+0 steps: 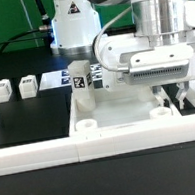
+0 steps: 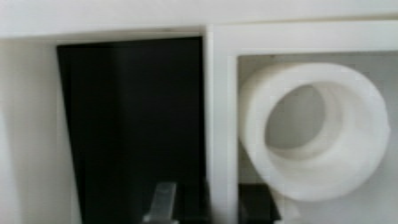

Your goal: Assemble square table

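Observation:
The square table's white top (image 1: 122,107) lies flat in the middle of the exterior view, with a round corner socket (image 1: 86,123) at its near left. My gripper (image 1: 174,102) reaches down onto the top's right side. In the wrist view the top's raised rim (image 2: 221,110) runs between my fingers (image 2: 171,203), next to a round socket (image 2: 313,120); the gripper (image 2: 217,206) is shut on that rim. One tagged white leg (image 1: 79,76) stands upright by the top's far left corner. Two more legs (image 1: 1,91) (image 1: 26,87) rest on the black table at the exterior view's left.
A long low white border rail (image 1: 33,154) runs along the front of the table. The marker board (image 1: 50,79) lies flat behind the legs. The arm's white base (image 1: 72,23) stands at the back, with green cloth behind it.

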`<action>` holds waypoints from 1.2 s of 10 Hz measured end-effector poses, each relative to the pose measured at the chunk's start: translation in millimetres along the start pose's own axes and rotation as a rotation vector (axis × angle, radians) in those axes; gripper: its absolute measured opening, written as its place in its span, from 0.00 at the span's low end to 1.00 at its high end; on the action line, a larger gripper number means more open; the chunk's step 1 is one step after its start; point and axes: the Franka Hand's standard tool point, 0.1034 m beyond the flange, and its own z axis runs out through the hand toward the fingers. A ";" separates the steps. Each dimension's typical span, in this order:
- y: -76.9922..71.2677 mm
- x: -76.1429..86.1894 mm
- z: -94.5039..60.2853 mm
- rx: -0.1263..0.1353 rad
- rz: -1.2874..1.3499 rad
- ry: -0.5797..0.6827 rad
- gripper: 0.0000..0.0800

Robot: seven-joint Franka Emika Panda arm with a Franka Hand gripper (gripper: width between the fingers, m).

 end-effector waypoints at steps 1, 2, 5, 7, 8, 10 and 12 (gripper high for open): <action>11.6 2.3 -0.8 -0.005 0.002 0.004 0.08; 23.3 3.1 -1.2 -0.010 -0.011 0.009 0.08; 25.2 1.1 -0.6 -0.003 -0.042 0.017 0.08; 23.5 0.7 -0.4 -0.003 -0.039 0.017 0.08; 23.4 0.6 -0.4 -0.003 -0.039 0.017 0.08; 13.7 1.9 2.6 0.015 -0.029 0.028 0.35; 2.5 0.5 4.4 0.031 -0.014 0.030 0.61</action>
